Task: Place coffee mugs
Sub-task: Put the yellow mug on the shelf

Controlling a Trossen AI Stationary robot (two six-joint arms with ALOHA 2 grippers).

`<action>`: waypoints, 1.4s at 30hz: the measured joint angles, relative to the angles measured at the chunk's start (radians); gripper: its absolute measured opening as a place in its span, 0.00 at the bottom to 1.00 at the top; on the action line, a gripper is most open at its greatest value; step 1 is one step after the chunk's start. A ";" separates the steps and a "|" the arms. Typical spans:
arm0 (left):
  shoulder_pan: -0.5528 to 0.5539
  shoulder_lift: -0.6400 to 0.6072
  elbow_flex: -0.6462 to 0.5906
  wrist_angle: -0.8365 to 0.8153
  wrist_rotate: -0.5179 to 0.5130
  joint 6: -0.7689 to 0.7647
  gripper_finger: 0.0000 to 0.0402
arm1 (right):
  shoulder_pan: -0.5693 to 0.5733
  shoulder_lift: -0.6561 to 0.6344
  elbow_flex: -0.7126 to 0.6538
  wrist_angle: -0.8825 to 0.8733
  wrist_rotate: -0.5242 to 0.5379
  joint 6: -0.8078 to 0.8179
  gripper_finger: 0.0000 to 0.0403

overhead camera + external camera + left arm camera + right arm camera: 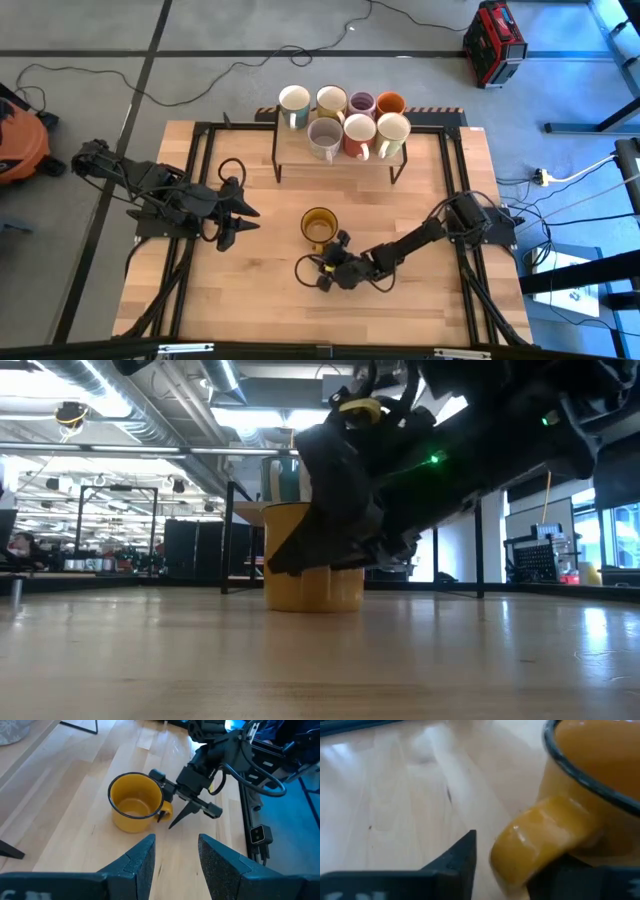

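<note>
Grey floor with cables, a red case, ceiling strip lights.

No legible text, label or number anywhere.

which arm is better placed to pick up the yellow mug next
Right. The right gripper is already at the yellow mug, open, with its fingers either side of the handle. The left gripper is open but apart from the mug.

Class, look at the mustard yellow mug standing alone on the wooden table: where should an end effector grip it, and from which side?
Grip the mustard yellow mug by its looped handle, coming from the right end effector's side: the mug stands upright, handle pointing that way.
</note>
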 joint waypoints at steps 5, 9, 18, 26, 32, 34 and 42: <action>0.000 0.000 0.000 0.000 0.000 0.000 0.36 | 0.013 0.000 0.001 0.000 -0.021 -0.072 0.08; 0.000 0.000 0.000 0.000 0.000 0.002 0.36 | 0.017 -0.001 0.002 -0.002 -0.003 -0.148 0.08; 0.000 0.000 0.000 -0.003 0.006 0.007 0.36 | -0.019 -0.067 0.053 -0.011 -0.163 -0.329 0.06; 0.000 -0.061 0.000 -0.003 0.008 0.007 0.36 | -0.131 -0.128 0.134 0.003 -0.258 -0.458 0.06; 0.000 -0.134 0.000 -0.003 -0.008 0.007 0.36 | -0.227 -0.128 0.210 0.009 -0.346 -0.522 0.06; 0.000 -0.150 0.000 -0.003 -0.023 0.007 0.36 | -0.257 -0.128 0.223 0.009 -0.358 -0.534 0.06; 0.000 -0.171 0.000 -0.003 -0.031 0.034 0.36 | -0.373 -0.127 0.258 0.008 -0.437 -0.562 0.06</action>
